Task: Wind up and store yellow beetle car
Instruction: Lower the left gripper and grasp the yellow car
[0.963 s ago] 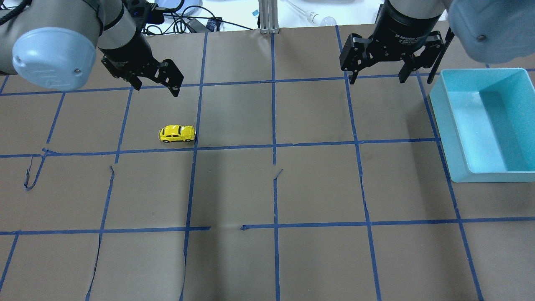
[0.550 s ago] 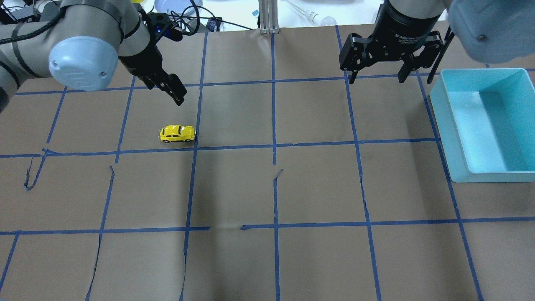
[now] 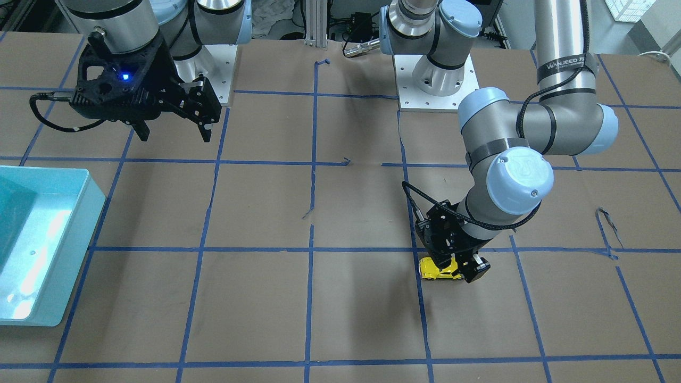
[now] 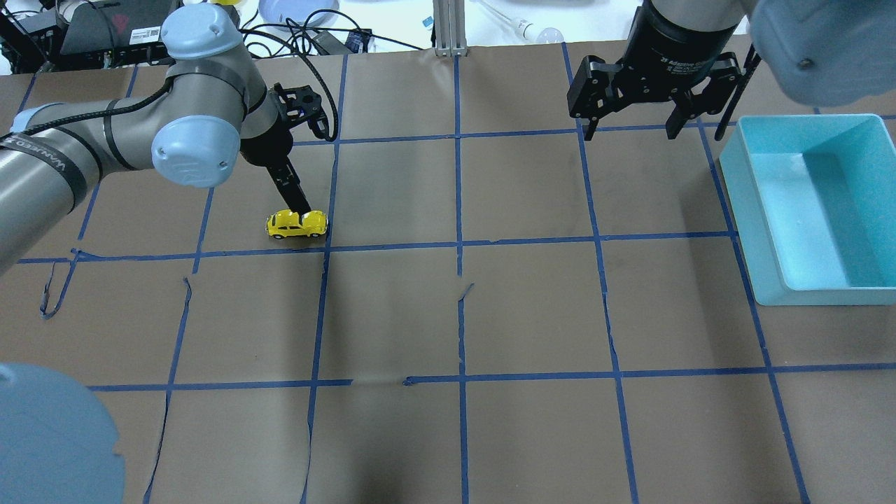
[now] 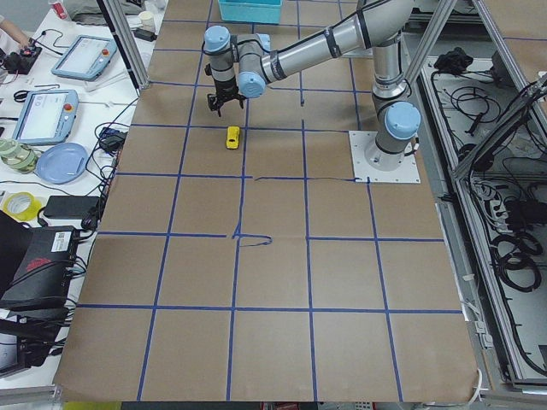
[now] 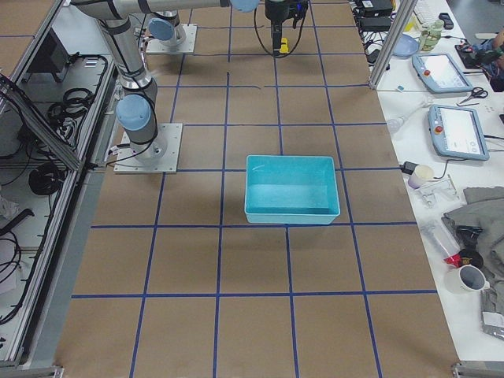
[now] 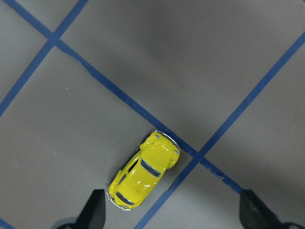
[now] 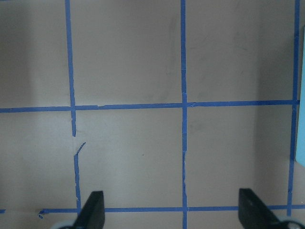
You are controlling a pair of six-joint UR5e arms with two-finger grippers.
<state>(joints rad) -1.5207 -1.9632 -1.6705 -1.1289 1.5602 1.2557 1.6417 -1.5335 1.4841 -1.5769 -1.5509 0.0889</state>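
The yellow beetle car point(image 4: 297, 224) stands on its wheels on the brown paper, just left of a blue tape line; it also shows in the front view point(image 3: 439, 269) and the left side view point(image 5: 232, 137). My left gripper point(image 4: 301, 206) is open, low over the car, and holds nothing. In the left wrist view the car point(image 7: 143, 175) lies between the two fingertips point(image 7: 95, 210), nearer the view's left one. My right gripper point(image 4: 632, 131) is open and empty, high above the far right of the table point(image 3: 174, 135).
A teal bin point(image 4: 742, 210) sits at the table's right edge, also seen in the front view point(image 3: 90, 213) and the right side view point(image 6: 291, 216). Blue tape lines grid the paper. Cables and clutter lie beyond the far edge.
My left arm has swung down and forward, bringing its gripper from behind the car to just over it. The car and the right arm have not moved.
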